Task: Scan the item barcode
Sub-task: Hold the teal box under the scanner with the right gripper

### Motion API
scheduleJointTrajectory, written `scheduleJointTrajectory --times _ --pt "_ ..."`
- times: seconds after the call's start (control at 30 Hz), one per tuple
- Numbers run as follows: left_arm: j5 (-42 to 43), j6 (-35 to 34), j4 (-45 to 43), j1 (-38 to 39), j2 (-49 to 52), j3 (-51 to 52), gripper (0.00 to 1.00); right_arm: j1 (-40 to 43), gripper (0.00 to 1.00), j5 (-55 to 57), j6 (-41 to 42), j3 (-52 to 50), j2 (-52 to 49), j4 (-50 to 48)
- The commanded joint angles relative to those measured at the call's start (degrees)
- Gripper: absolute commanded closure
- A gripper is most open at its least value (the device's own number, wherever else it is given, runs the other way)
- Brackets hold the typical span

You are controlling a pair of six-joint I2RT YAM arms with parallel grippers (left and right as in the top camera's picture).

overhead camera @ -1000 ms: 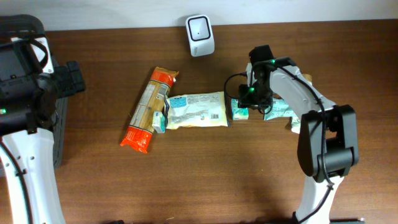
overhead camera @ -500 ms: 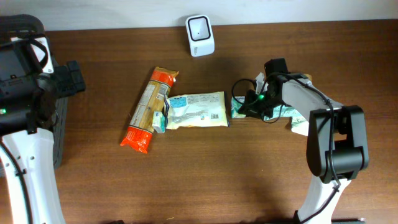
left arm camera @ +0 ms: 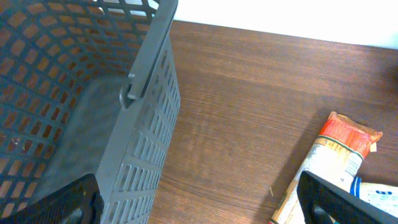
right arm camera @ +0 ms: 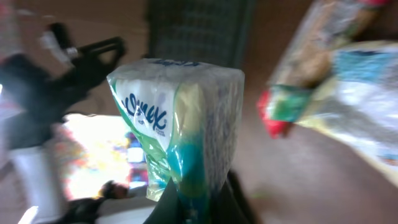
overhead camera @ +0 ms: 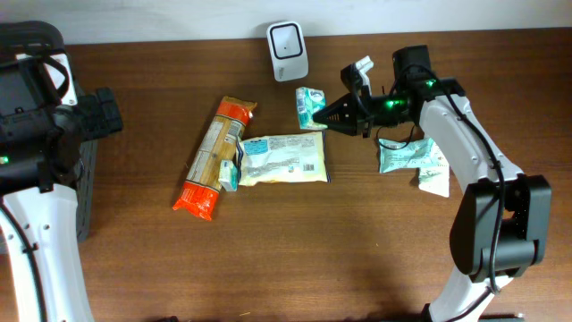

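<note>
Tissue pack held just in front of the scanner

Your right gripper [overhead camera: 329, 114] is clamped on the tissue pack [overhead camera: 310, 107]; the scanner [overhead camera: 288, 39] lies up-left. Your left gripper, wide open and empty, is far off.

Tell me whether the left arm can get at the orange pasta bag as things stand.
Probably yes. The left gripper is open, and bare table lies between it and the orange pasta bag. The grey basket sits beside the arm, not across that path.

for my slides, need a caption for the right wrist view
Right end effector shut on a tissue pack, lifted clear of the table.
</note>
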State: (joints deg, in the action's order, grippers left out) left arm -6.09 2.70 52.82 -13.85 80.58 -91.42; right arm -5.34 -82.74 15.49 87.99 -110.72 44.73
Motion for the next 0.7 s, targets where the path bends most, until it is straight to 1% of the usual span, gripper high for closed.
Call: scheduleJointTrajectory --times 0.0,0.03,0.13,0.17,0.2,0.23,0.27,0.33,0.37,0.4,0.43,0.47,0.5,0.53,0.57,0.6,0.67 --pt "-0.39 -0.52 -0.17 -0.2 -0.2 -0.46 0.01 -0.24 0.96 -6.16 6.75 1.2 1.36 -0.31" --pt "-0.39 -0.52 -0.17 -0.2 -0.2 -0.46 0.01 -0.26 0.96 -6.16 8.87 1.18 1.36 -0.5" --pt "-0.39 -0.52 -0.17 -0.22 -0.2 -0.46 0.01 -0.26 0.96 -6.16 8.74 1.18 1.36 -1.31" --pt "-0.39 -0.52 -0.17 -0.2 -0.2 -0.46 0.01 -0.35 0.96 -2.8 7.26 1.18 1.36 -3.04" --pt "-0.39 -0.52 -0.17 -0.2 -0.2 -0.46 0.01 -0.68 0.96 3.37 7.28 1.18 1.36 -2.89" --pt "-0.39 -0.52 -0.17 -0.22 -0.2 -0.46 0.01 -2.16 0.96 14.93 7.28 1.18 1.36 -0.44" --pt "-0.39 -0.52 -0.17 -0.22 -0.2 -0.46 0.01 -4.11 0.96 22.82 6.62 1.18 1.36 2.12" --pt "-0.39 -0.52 -0.17 -0.2 -0.2 -0.46 0.01 -9.46 0.96 43.47 2.89 3.39 1.36 10.78" --pt "-0.39 -0.52 -0.17 -0.2 -0.2 -0.46 0.01 -10.58 0.96 48.72 2.36 5.66 1.36 13.66" --pt "-0.39 -0.52 -0.17 -0.22 -0.2 -0.46 0.01 -12.5 0.96 60.87 1.4 13.29 1.33 20.37" --pt "-0.39 -0.52 -0.17 -0.22 -0.2 -0.46 0.01 -14.69 0.96 74.75 1.46 24.02 1.31 25.94" --pt "-0.39 -0.52 -0.17 -0.22 -0.2 -0.46 0.01 -16.09 0.96 82.38 1.46 29.97 1.29 27.08" --pt "-0.39 -0.52 -0.15 -0.22 -0.2 -0.46 0.01 -17.16 0.96 88.08 1.44 33.77 1.29 26.82" --pt "-0.39 -0.52 -0.17 -0.2 -0.2 -0.46 0.01 -19.12 0.96 98.12 1.36 37.64 1.27 23.37" --pt "-0.39 -0.52 -0.17 -0.22 -0.2 -0.46 0.01 -20.28 0.96 102.6 -0.42 37.83 1.27 19.1" --pt "-0.39 -0.52 -0.17 -0.22 -0.2 -0.46 0.01 -21.51 0.96 107.16 -3.76 37.81 0.28 12.79" --pt "-0.39 -0.52 -0.17 -0.2 -0.2 -0.46 0.01 -22.43 0.96 113.72 -10.38 37.81 -4.66 1.64"
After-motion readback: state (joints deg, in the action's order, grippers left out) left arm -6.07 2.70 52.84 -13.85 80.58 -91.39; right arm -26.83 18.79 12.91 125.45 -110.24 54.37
